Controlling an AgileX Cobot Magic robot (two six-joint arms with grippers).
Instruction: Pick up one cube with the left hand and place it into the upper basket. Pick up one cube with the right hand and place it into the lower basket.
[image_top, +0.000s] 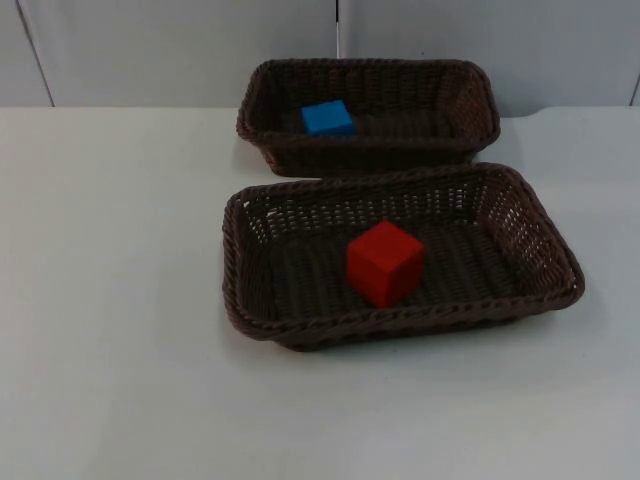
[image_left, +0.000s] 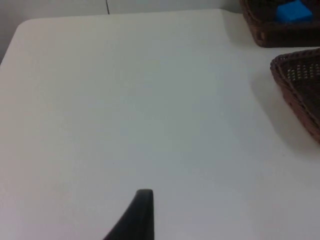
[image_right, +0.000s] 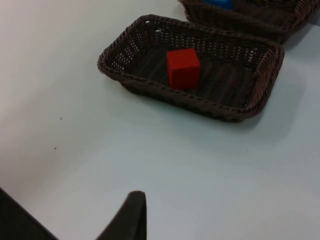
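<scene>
White desk runs back to a grey partition; the left claw (image_left: 142, 210) hangs over bare desk, well clear of the baskets, the right claw (image_right: 131, 215) likewise, near the lower basket (image_top: 400, 322); the right one stands open, I cannot tell how wide the left stands, and neither has hold of anything I can see; the red cube (image_top: 385, 262) sits inside that lower basket, the blue cube (image_top: 328, 118) inside the upper basket (image_top: 370, 150); both placements look done, so I judge nothing remains but for the arms to wait.

A blue cube (image_top: 328, 118) lies flat in the left part of the far basket (image_top: 470, 100), a dark brown wicker tray near the wall. A red cube (image_top: 384, 263), turned slightly, sits at the middle of the near basket (image_top: 545, 250), just beside the first.
</scene>
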